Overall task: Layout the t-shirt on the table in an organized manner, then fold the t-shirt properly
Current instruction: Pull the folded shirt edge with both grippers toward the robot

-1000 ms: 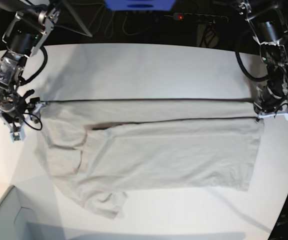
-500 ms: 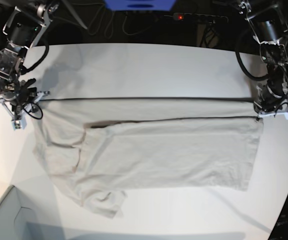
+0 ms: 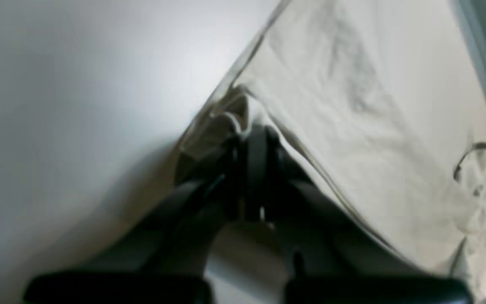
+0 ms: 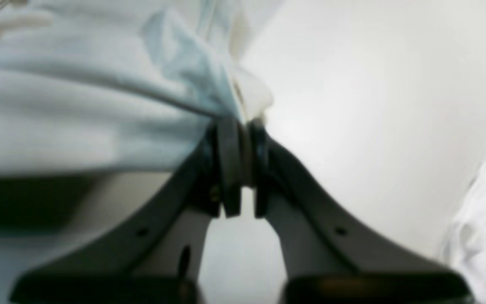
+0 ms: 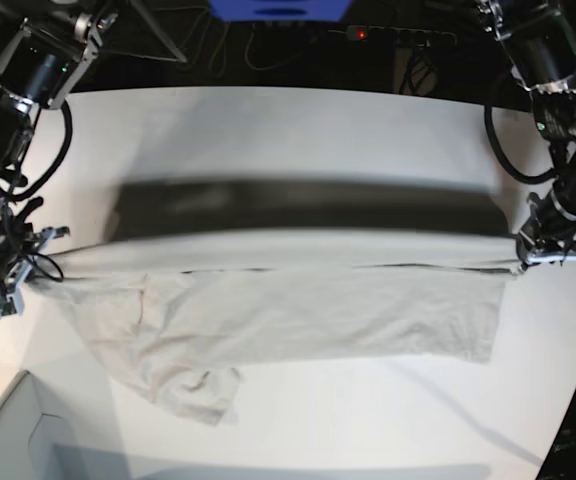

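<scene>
The light grey-beige t-shirt (image 5: 298, 320) is stretched sideways across the white table (image 5: 298, 130), its far edge held up taut between both grippers and the rest trailing onto the tabletop toward the front. In the base view my right gripper (image 5: 26, 268) is at the left and shut on the shirt's corner. The right wrist view shows that gripper (image 4: 241, 126) pinching bunched cloth (image 4: 78, 105). My left gripper (image 5: 524, 262) is at the right end, shut on the other corner. In the left wrist view it (image 3: 253, 135) clamps the folded edge of the shirt (image 3: 373, 105).
A broad dark shadow (image 5: 308, 205) lies on the table behind the raised edge. A pale box corner (image 5: 8, 440) sits at the front left. Cables and a power strip (image 5: 398, 35) run behind the table's far edge. The table's curved edge falls away at the right.
My right gripper has closed on the shirt's left corner. Both arms moved toward the front and lifted the far edge off the table, pulling the shirt with them.
</scene>
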